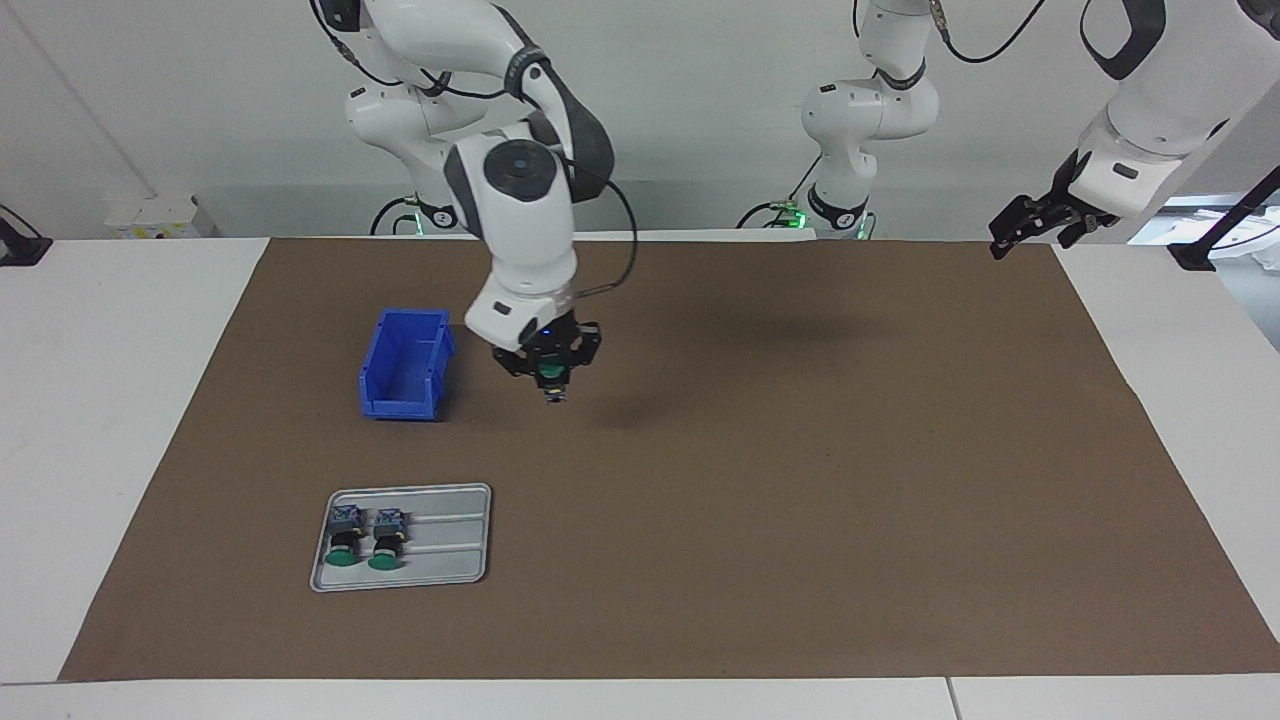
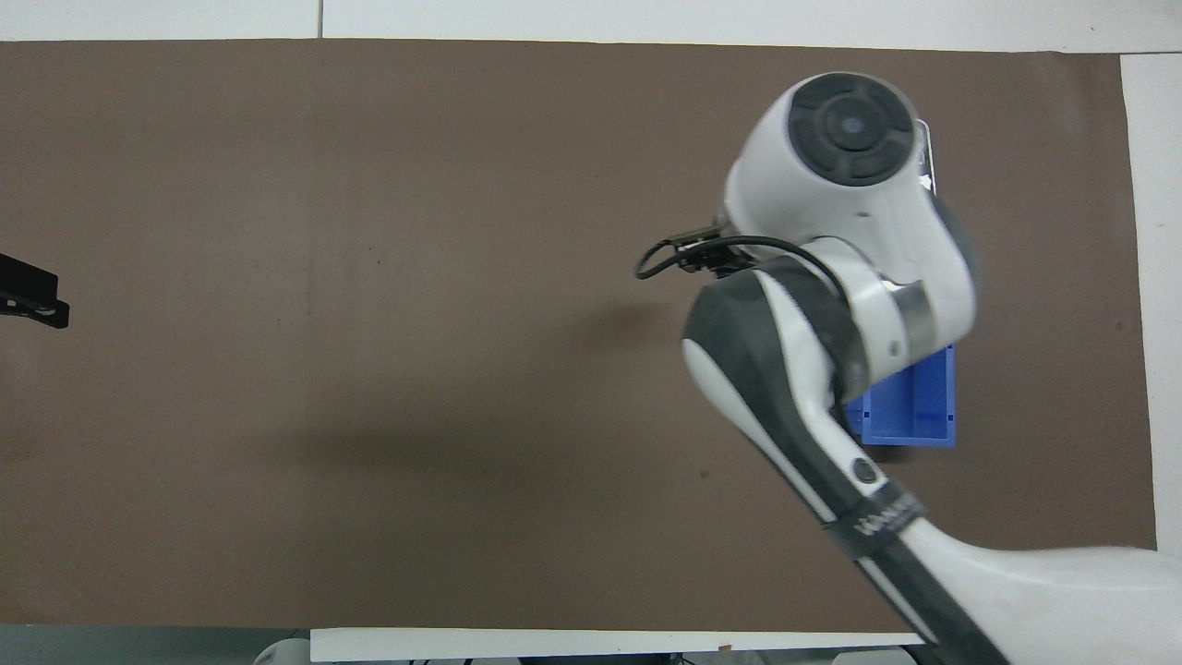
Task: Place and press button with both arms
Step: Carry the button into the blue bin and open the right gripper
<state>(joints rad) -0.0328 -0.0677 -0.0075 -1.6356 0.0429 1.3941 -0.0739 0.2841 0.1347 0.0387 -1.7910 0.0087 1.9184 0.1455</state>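
My right gripper (image 1: 553,388) is shut on a green-capped button (image 1: 547,372) and hangs in the air over the brown mat, close beside the blue bin (image 1: 405,365). In the overhead view the right arm's wrist (image 2: 854,129) hides the gripper and the held button. Two more green-capped buttons (image 1: 345,540) (image 1: 385,538) lie side by side on a grey tray (image 1: 445,540). My left gripper (image 1: 1040,222) waits, open and holding nothing, raised over the mat's edge at the left arm's end of the table; only its black tip (image 2: 32,300) shows from overhead.
The blue bin (image 2: 910,411) shows nothing inside and is half covered by the right arm from overhead. The tray lies farther from the robots than the bin. A brown mat (image 1: 800,500) covers most of the white table.
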